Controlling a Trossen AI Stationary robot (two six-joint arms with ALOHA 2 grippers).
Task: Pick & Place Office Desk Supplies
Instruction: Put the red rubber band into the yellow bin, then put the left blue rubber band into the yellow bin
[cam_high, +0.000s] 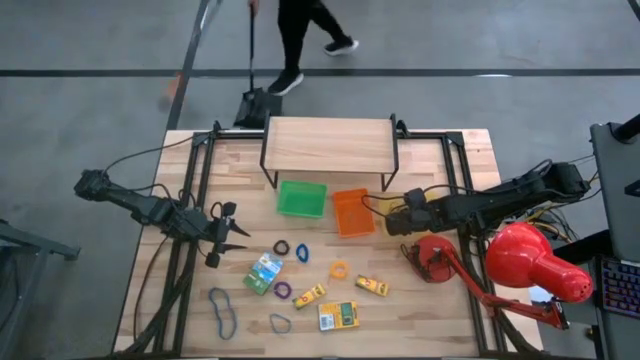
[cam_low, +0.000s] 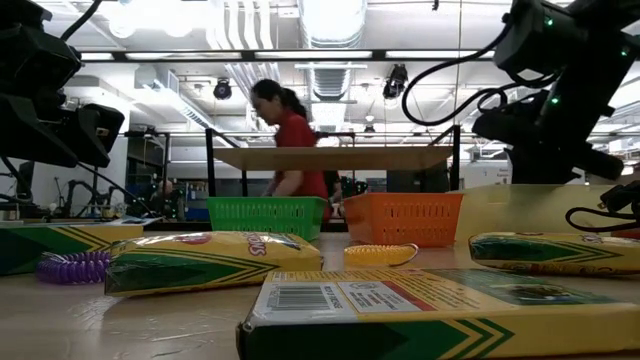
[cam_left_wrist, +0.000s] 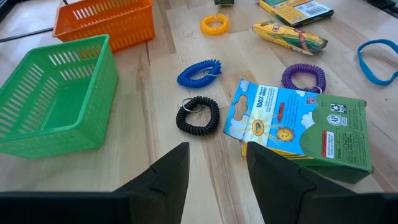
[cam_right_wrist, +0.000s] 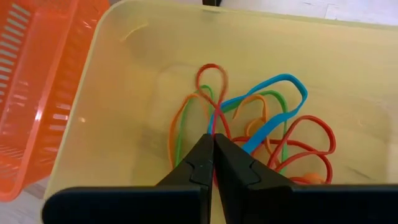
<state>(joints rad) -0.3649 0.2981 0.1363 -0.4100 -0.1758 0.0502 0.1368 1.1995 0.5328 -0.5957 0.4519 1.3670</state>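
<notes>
Left hand (cam_left_wrist: 214, 171) hangs open just short of the black coil band (cam_left_wrist: 198, 116); it is still. Next it probably needs lowering around that band; right hand (cam_right_wrist: 213, 163) is closed on a red rubber band, over the yellow tray (cam_right_wrist: 124, 37).

Bare worktop (cam_high: 240, 160) lies between the left gripper (cam_high: 232, 234) and the green basket (cam_high: 302, 198), giving open passage there. Just ahead of that gripper, the black coil (cam_left_wrist: 198, 114), blue coil (cam_left_wrist: 199, 73) and green crayon box (cam_left_wrist: 298, 127) crowd the middle. The wooden shelf (cam_high: 328, 145) bridges the rear, limiting height over the baskets. On the right, the red lamp (cam_high: 525, 262) and its base (cam_high: 432, 260) block the approach beside the orange basket (cam_high: 352, 211).
</notes>
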